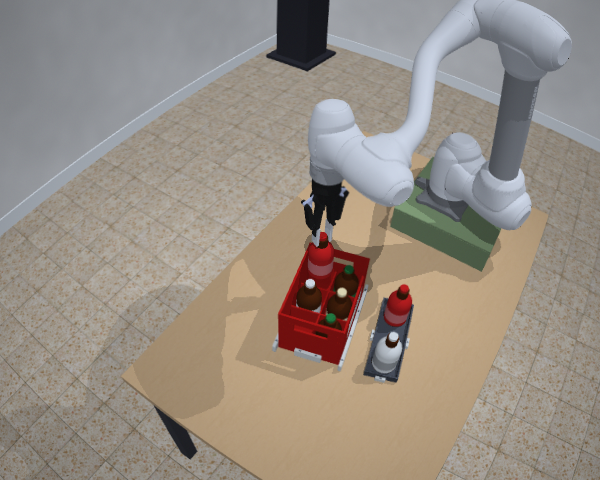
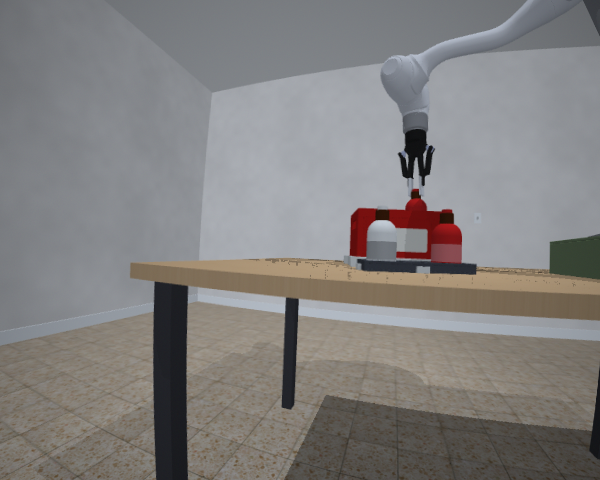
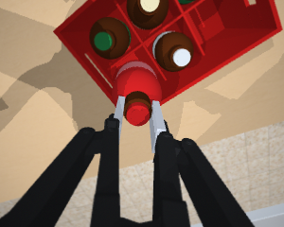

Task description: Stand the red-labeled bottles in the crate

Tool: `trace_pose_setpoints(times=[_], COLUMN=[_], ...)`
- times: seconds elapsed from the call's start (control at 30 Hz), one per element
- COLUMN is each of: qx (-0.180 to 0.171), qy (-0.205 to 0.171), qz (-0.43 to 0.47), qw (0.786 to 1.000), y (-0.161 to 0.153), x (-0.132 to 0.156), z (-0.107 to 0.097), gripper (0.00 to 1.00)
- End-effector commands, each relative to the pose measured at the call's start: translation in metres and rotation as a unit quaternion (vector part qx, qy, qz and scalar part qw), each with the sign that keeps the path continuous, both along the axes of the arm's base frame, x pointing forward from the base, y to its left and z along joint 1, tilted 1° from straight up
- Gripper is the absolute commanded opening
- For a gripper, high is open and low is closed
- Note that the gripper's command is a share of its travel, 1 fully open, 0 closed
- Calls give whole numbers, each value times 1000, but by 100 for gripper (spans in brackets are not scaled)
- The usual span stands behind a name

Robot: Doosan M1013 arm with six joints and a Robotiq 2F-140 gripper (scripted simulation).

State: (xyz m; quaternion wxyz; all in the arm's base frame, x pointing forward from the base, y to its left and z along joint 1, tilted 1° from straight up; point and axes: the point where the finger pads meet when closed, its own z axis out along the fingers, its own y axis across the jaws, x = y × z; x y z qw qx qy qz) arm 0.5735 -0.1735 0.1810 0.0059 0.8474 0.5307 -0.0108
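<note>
My gripper (image 1: 322, 238) (image 2: 415, 192) (image 3: 137, 108) is shut on the neck of a red-labeled bottle (image 1: 320, 258) (image 2: 416, 204) (image 3: 138, 82). The bottle is upright, partly down in the far-left cell of the red crate (image 1: 290, 335) (image 2: 358, 232) (image 3: 246, 33), higher than the crate's bottles; its base is hidden. The crate also holds a white-capped bottle (image 1: 309, 298) (image 3: 170, 47), a cream-capped bottle (image 1: 339, 305) (image 3: 147, 15) and two green-capped ones. Its near-left cell is empty. Another red-labeled bottle (image 1: 397, 310) (image 2: 446, 237) stands on the dark tray (image 1: 392, 330) (image 2: 414, 266).
A white-labeled bottle (image 1: 386, 355) (image 2: 381, 235) stands upright at the tray's near end. The tray lies right of the crate in the top view. The green robot base (image 1: 434, 232) (image 2: 579, 258) is behind them. Crate walls and dividers surround the held bottle's cell.
</note>
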Motion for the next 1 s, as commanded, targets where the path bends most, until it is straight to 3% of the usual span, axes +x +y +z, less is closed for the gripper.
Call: trace_pose_setpoints(times=[0.0,0.97], qx=[0,0], qy=[0,0], qz=[0,0], qw=[1000,1000], y=[0,0], x=[0,0], z=[-2,-9], gripper=[0,0])
